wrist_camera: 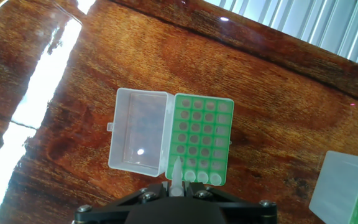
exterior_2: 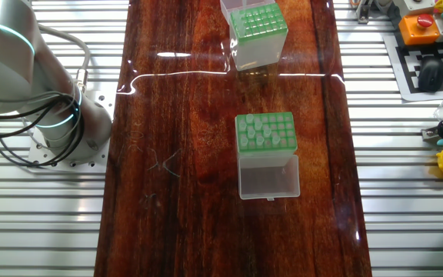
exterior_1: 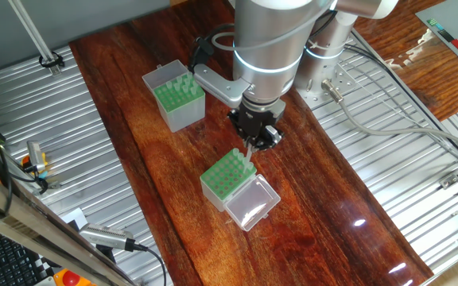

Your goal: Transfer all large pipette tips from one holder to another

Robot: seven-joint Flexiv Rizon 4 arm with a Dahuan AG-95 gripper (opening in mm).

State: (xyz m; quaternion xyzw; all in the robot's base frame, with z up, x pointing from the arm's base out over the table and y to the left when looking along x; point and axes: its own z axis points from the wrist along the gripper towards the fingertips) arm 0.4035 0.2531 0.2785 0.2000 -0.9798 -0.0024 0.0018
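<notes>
Hand view: clear hinged plastic lid lying open at left, joined to shorter green hole-dotted box; pale tips seated in near row. Black two-finger gripper at bottom centre, pinching slim translucent pipette tip above box edge. Taller grey-sided holder far right, well apart.

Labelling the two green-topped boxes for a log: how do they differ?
The tall box has high grey-translucent sides; the short box is low. The short box has a clear lid lying open beside it; the tall box shows no such lid. The pincer holds a tip over the short box; the tall box stands apart, farther along the table. Both have green hole-dotted tops.
</notes>
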